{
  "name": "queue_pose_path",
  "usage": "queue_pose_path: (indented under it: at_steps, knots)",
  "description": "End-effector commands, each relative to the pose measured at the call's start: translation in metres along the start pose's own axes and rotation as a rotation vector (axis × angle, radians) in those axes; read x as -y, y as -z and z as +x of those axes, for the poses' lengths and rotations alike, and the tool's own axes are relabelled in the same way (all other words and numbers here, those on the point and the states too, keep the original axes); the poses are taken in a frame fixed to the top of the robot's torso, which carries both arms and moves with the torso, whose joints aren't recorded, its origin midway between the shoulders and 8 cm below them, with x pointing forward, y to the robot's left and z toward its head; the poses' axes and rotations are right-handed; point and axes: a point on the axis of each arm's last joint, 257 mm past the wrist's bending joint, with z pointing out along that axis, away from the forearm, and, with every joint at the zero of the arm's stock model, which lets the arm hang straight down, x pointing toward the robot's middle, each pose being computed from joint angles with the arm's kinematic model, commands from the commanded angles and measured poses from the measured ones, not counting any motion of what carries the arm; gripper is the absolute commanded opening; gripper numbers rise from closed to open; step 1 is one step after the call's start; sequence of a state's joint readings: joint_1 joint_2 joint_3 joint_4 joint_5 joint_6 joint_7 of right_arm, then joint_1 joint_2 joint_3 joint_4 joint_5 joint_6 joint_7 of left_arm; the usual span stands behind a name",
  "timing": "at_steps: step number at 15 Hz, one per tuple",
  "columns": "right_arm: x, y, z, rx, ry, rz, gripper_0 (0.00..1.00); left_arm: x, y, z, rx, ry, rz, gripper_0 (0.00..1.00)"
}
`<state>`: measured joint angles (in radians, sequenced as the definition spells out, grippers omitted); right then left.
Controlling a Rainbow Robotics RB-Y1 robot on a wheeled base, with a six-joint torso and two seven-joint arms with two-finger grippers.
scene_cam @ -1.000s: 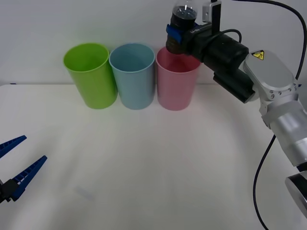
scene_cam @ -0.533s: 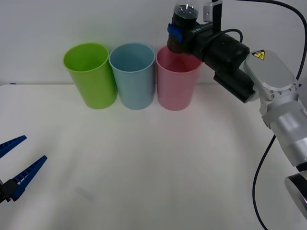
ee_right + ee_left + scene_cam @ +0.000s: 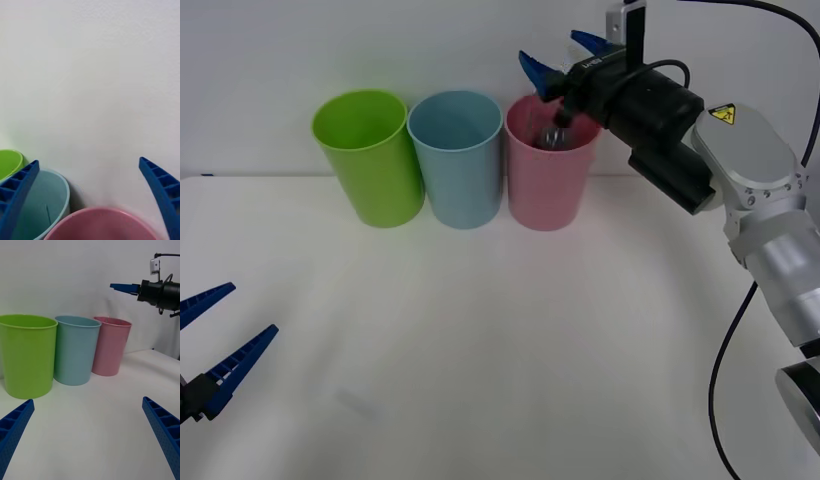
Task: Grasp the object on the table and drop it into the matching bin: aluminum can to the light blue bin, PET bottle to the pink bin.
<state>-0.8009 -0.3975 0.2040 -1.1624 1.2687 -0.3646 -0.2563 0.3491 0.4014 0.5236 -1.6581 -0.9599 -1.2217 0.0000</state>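
Change since half a second ago: right hand (image 3: 562, 58) sprung apart above the pink bin (image 3: 548, 190); PET bottle (image 3: 554, 137) gone from between the fingers, now down inside that bin.
Right hand: spread wide, holding nothing, hovering just over the pink rim; blue ribbed fingertips at both corners of the right wrist view, pink rim between them.
Left hand (image 3: 220, 345): parked well above the near left of the worktop (image 3: 500, 350), spread wide, holding nothing.
Bottle now: inside the pink bin, upper part glimpsed just under the rim in the front view; upright or tilted, cannot tell.
Progress: grasp, carry and release apparently done; bottle in the matching bin. Probably left: pulling the right arm back from the bins, nothing more.
Light blue bin (image 3: 456, 160): middle of the row, just beside the pink one; no contents seen in the part of the interior on show.
Green bin (image 3: 369, 158): left end of the row, just beside the blue.
Shapes and materials: three tall round tapered cups of smooth plain plastic, thin rims, equal height; clear plastic bottle with dark contents; matte white worktop, flat and wide.
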Motion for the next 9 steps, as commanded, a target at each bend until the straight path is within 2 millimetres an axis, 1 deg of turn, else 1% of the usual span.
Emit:
queue_pose_path:
  at_steps: [1,6,9]
  knots:
    - [0.001,0.002,0.001,-0.003,-0.005,-0.005,1.0,0.0,0.0,0.0,0.0,0.0,0.0,1.0]
    - [0.003,0.011,0.005,-0.014,-0.013,-0.033,1.0,0.0,0.0,0.0,0.0,0.0,0.0,1.0]
    - [0.004,0.024,0.002,-0.006,-0.002,-0.042,1.0,0.0,0.0,0.0,0.0,0.0,0.0,1.0]
